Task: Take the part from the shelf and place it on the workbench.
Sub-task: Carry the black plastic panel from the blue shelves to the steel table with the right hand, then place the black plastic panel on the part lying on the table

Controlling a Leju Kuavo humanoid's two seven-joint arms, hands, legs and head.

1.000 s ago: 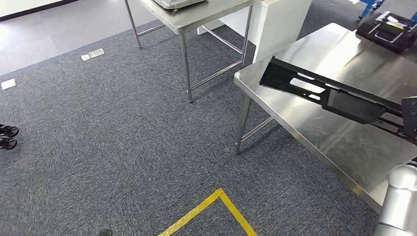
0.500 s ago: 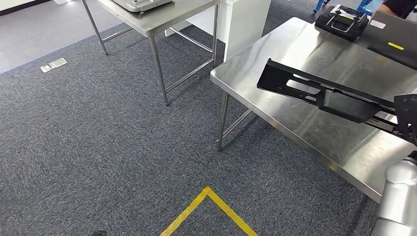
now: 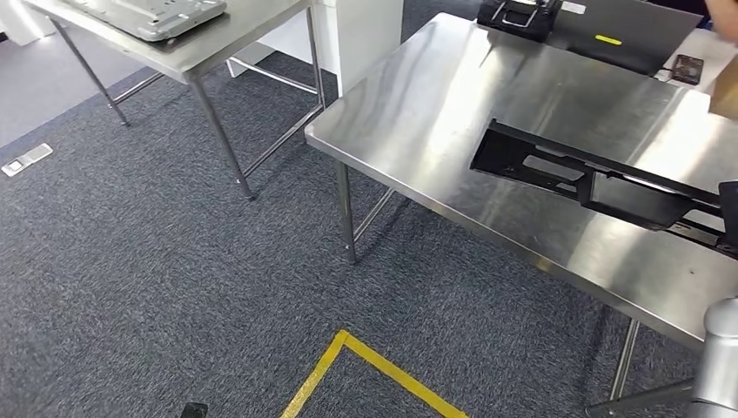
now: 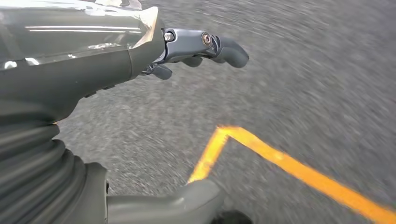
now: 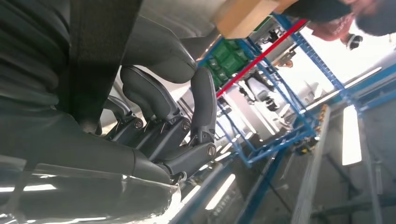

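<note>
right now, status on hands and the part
Right robot hand grips black part, held over workbench. Left robot hand empty, above floor. Workbench under the part.

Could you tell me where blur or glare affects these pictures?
Head view: sharp, bright glare on the steel workbench. Left wrist view: carpet and yellow floor line motion-blurred. Right wrist view: background washed out behind the blue shelf.

Blue-grey carpet (image 3: 157, 261) covers the floor, crossed by a yellow tape corner (image 3: 344, 335). A steel worktop (image 3: 452, 113) on thin legs reflects overhead light; a second steel table (image 3: 222, 39) stands beside it, with a white cabinet (image 3: 357, 30) between. Blue shelving (image 5: 280, 93) rises behind.
</note>
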